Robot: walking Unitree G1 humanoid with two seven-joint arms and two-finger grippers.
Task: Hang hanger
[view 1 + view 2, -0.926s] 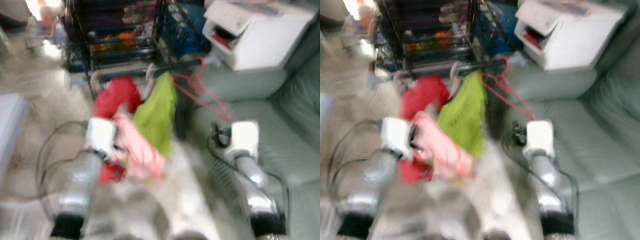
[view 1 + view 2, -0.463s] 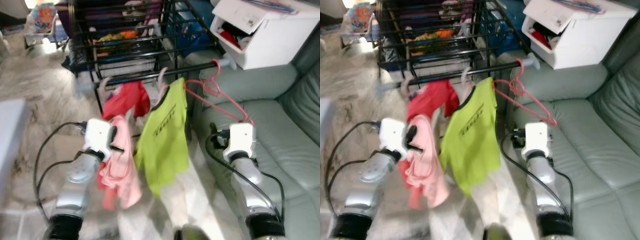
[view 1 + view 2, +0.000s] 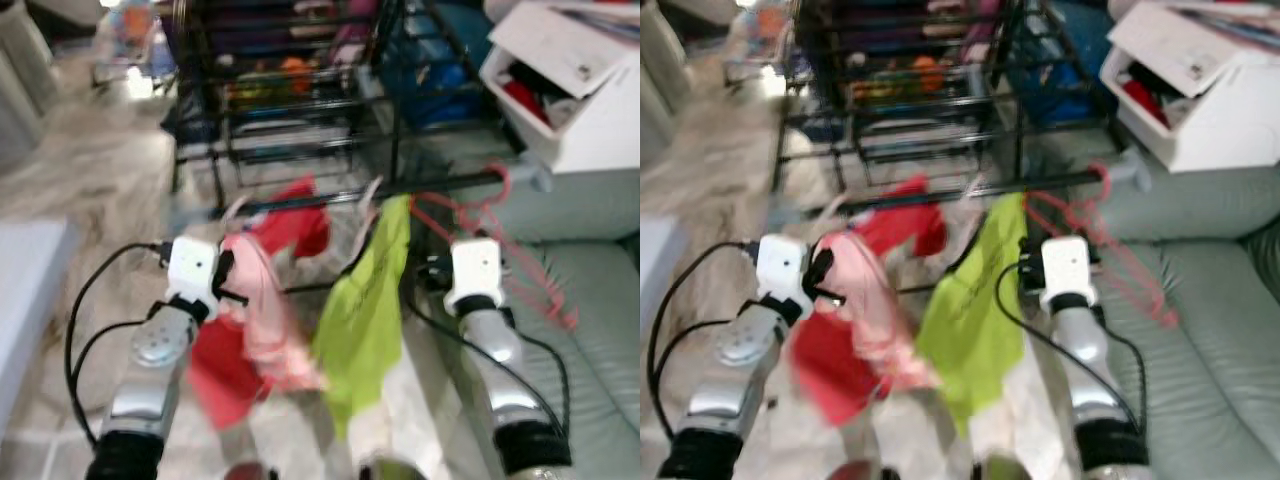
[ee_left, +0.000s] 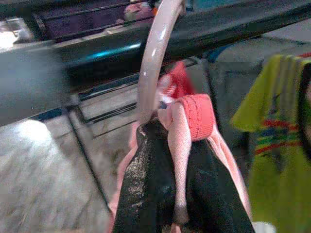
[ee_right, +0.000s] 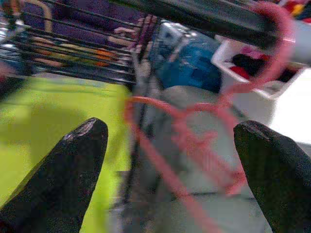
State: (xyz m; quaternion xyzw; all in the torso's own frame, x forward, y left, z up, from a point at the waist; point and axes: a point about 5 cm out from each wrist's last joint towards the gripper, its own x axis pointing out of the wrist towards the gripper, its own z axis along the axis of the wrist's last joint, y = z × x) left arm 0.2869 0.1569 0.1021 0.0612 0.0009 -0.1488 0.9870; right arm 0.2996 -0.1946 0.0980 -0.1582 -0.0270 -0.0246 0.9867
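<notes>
left gripper [image 4: 175,194] pinched on pink garment's hanger [image 4: 155,63], hook at the black rail [image 3: 350,195], seemingly not yet seated | right gripper [image 5: 170,145] spread, empty, near the bare pink hangers [image 5: 209,126] | remaining: hook on, release

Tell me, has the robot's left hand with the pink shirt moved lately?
Yes. The left hand has come closer to the black metal rail, bringing its pale pink hanger.

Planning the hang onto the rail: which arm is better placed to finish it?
Left. The left gripper is shut on the pink garment's hanger, its hook right at the black rail. The right gripper is open and empty by the spare pink hangers.
</notes>
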